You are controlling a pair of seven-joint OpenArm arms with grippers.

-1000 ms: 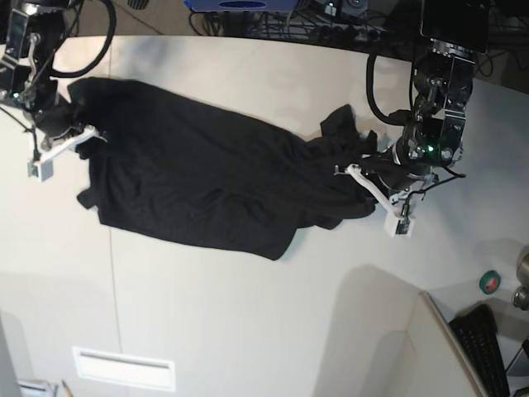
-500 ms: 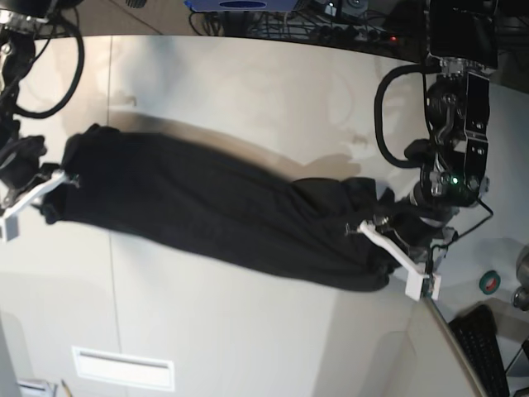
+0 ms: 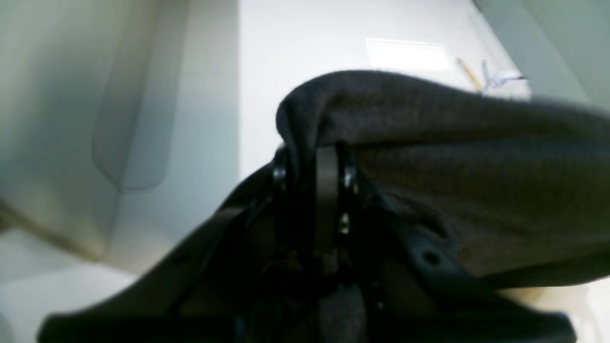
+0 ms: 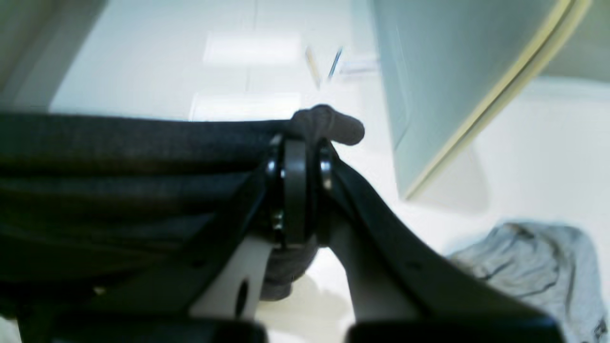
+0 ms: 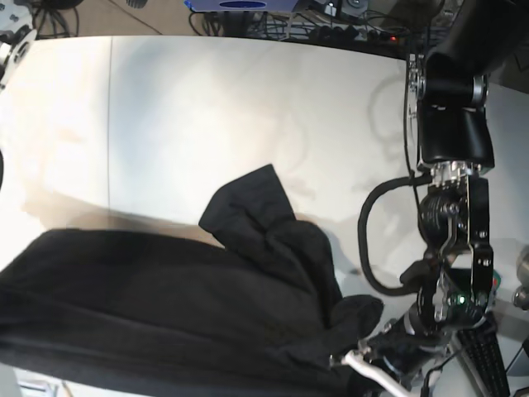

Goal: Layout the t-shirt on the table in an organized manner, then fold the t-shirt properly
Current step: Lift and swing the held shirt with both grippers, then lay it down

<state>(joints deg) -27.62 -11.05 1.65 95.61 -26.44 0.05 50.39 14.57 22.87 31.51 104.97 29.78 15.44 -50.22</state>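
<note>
The black t-shirt [image 5: 165,298] hangs stretched between both arms above the near part of the off-white table [image 5: 207,124], with one loose part [image 5: 248,207] sticking up behind it. In the left wrist view my left gripper [image 3: 312,155] is shut on a bunched edge of the t-shirt [image 3: 452,157]. In the base view the left gripper [image 5: 368,351] sits low on the right. My right gripper [image 4: 295,143] is shut on the opposite edge of the t-shirt [image 4: 119,157]; the base view does not show it. No print shows.
An angled beige panel [image 4: 452,95] stands close to my right gripper, with a grey cloth [image 4: 524,267] lying below it. A keyboard [image 5: 488,351] sits at the right edge by the left arm. Cables [image 5: 331,25] run along the table's far edge.
The t-shirt lay spread on the table, was then pulled taut between the arms, and is now lifted off the table and carried toward the near edge. Both grips held.
</note>
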